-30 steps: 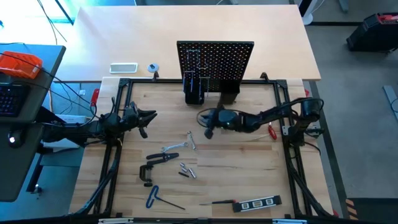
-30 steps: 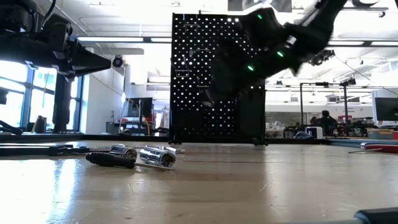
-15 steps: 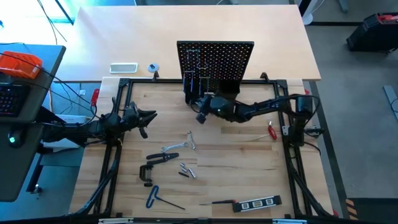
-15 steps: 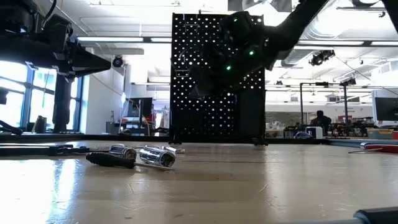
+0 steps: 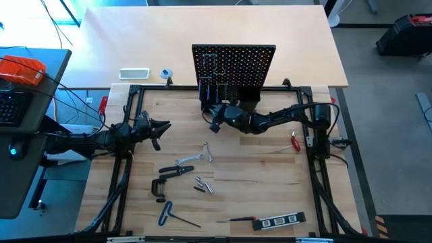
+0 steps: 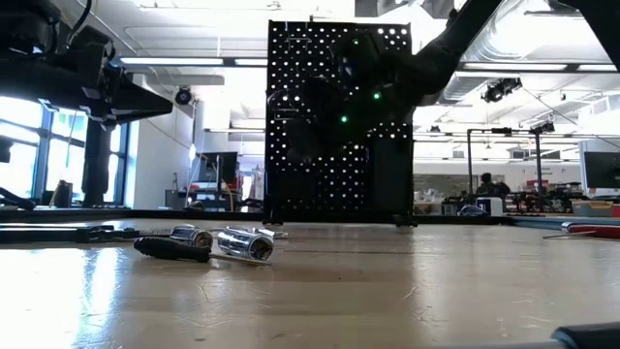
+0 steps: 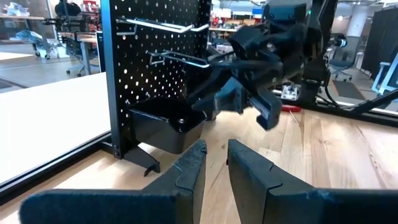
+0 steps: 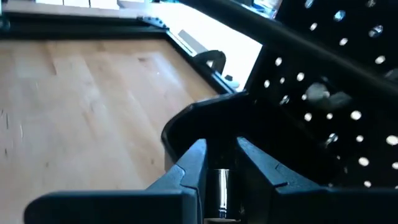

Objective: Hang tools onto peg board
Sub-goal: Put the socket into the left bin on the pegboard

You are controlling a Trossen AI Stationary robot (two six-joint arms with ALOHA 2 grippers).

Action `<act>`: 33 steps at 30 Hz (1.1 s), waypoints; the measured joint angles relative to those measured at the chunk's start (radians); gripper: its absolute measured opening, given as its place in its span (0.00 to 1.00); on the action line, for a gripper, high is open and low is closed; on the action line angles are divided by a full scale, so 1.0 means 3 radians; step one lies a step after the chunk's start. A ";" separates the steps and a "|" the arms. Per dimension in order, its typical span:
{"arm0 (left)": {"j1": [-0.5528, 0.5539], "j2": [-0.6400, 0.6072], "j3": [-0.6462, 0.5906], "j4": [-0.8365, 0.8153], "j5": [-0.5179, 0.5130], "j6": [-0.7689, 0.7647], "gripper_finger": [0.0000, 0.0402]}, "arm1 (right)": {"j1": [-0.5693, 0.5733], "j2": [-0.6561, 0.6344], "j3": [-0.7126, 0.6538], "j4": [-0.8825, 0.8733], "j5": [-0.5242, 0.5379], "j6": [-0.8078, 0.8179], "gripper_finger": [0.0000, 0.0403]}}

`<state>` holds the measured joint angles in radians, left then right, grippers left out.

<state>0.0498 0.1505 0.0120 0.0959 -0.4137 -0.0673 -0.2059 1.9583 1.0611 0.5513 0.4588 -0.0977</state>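
Observation:
The black peg board (image 5: 233, 64) stands upright at the table's far edge, with black holder boxes (image 5: 210, 94) at its base and wire hooks (image 7: 180, 59) on its face. My right gripper (image 8: 219, 155) hovers just before the open holder box (image 8: 205, 124), shut on a small silver cylinder-shaped tool (image 8: 217, 186). My left gripper (image 7: 214, 152) waits at the table's left, fingers a little apart with nothing between them. A wrench (image 5: 185, 160), pliers (image 5: 177, 172), a C-clamp (image 5: 158, 189), small screwdrivers (image 5: 202, 183), a blue hex key (image 5: 167, 214) and a level (image 5: 280, 220) lie flat on the table. My right gripper pinches the small silver tool (image 8: 217, 180) between its two fingers, its round sides against the pads. The fingers slant down toward the table's left. The tool is clear of the table; its far end is hidden between the fingertips.
A red-handled tool (image 5: 295, 142) lies by the right arm's base. A black frame rail (image 5: 216, 88) runs round the work area. A white tray (image 5: 133, 73) and a tape roll (image 5: 165, 73) sit beyond the rail at the far left. Bare wood lies at the table's right.
My right gripper has travelled toward the table's far edge and a little left, up to the holder box at the peg board's base, rolling and tipping its fingers down as it went. It stays shut on the silver tool.

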 joint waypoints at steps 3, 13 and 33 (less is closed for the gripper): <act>0.0000 0.0000 0.0000 0.0001 0.0000 0.0000 0.15 | -0.0072 0.0000 0.0000 -0.0019 -0.0097 0.0125 0.15; 0.0001 0.0000 0.0000 -0.0004 0.0000 0.0000 0.15 | -0.0103 0.0025 0.0000 -0.0028 -0.0134 0.0257 0.44; 0.0001 0.0000 0.0000 0.0014 0.0000 0.0000 0.15 | 0.0954 0.0024 0.0000 -0.0141 -0.0370 0.0331 0.50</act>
<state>0.0502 0.1505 0.0120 0.1001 -0.4137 -0.0673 0.0803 1.9656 1.0611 0.5089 0.3477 0.0016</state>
